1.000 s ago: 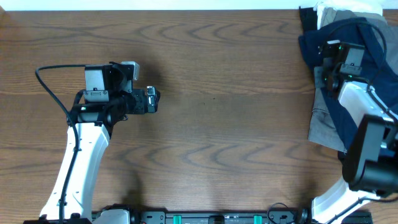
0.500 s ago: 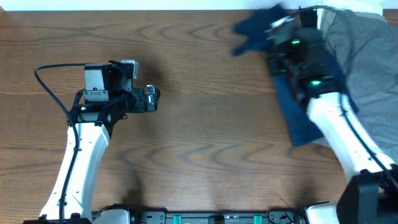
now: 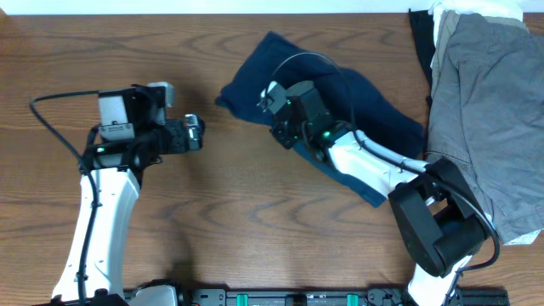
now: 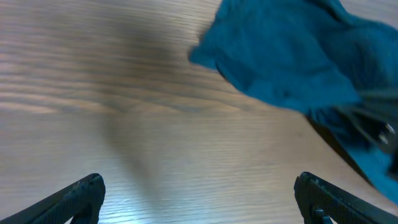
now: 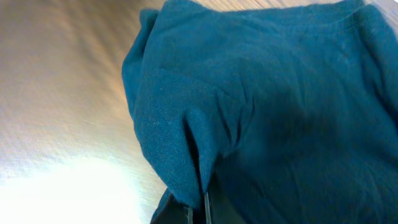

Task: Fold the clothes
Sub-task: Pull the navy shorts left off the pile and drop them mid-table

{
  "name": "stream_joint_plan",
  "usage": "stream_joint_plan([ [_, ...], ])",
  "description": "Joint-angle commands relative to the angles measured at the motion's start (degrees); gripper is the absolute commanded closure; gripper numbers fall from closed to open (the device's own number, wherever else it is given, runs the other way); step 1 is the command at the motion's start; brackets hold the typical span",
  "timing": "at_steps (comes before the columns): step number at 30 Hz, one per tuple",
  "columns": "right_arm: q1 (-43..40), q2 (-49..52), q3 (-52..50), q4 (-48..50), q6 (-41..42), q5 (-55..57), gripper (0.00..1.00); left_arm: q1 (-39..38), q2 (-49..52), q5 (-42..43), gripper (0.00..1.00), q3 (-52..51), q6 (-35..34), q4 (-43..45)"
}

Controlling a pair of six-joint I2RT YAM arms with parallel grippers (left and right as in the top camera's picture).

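Note:
The dark navy-blue shorts (image 3: 357, 106) lie crumpled on the table right of centre, running from the upper middle down toward the right. My right gripper (image 3: 279, 109) sits on their left part, shut on a fold of the cloth; in the right wrist view the shorts (image 5: 261, 93) fill the frame and bunch into the jaws (image 5: 198, 208). My left gripper (image 3: 197, 134) is open and empty over bare wood left of the shorts; its wrist view shows the shorts' left corner (image 4: 280, 56) ahead, beyond its spread fingertips (image 4: 199, 202).
A light grey garment (image 3: 484, 110) lies along the right edge of the table, with white cloth (image 3: 476, 10) and a black piece (image 3: 418, 38) at its top. The wooden table (image 3: 255, 221) stretches bare across the left and front.
My right gripper has dragged the navy shorts off the pile at the right edge leftward to the table's middle. My left arm has shifted slightly left.

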Motion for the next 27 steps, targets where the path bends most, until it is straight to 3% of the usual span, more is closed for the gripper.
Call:
stream_joint_plan([
  [1, 3.3, -0.9, 1.9, -0.2, 0.8, -3.5, 0.99, 2.4, 0.2, 0.6, 0.02, 1.0, -0.1, 0.0],
  [2, 4.1, -0.9, 2.3, -0.4, 0.8, -3.5, 0.99, 3.0, 0.2, 0.6, 0.02, 1.0, -0.1, 0.0],
  [3, 4.7, -1.0, 2.8, -0.9, 0.8, -3.2, 0.92, 3.2, 0.2, 0.6, 0.02, 1.0, -0.1, 0.0],
  [5, 5.4, -1.7, 5.0, -4.2, 0.9, -1.5, 0.31, 3.2, 0.2, 0.6, 0.02, 1.0, -0.1, -0.1],
  [8, 4.0, -4.0, 9.5, -13.4, 3.0, 3.6, 0.01, 3.2, 0.2, 0.6, 0.02, 1.0, -0.1, -0.6],
  [12, -1.7, -7.3, 15.2, -28.2, 3.2, 6.7, 0.01, 3.2, 0.2, 0.6, 0.02, 1.0, -0.1, -1.4],
  [19, -19.1, -10.0, 17.2, -48.2, 5.4, 6.3, 0.01, 3.2, 0.2, 0.6, 0.02, 0.9, -0.1, -1.5],
  [22, -26.1, -9.8, 17.0, -54.4, 7.0, 6.0, 0.01, 3.2, 0.2, 0.6, 0.02, 0.9, -0.1, -1.7],
  [27, -34.1, -9.7, 15.5, -57.3, 7.4, 3.1, 0.14, 3.2, 0.2, 0.6, 0.02, 0.9, -0.1, -2.3],
])
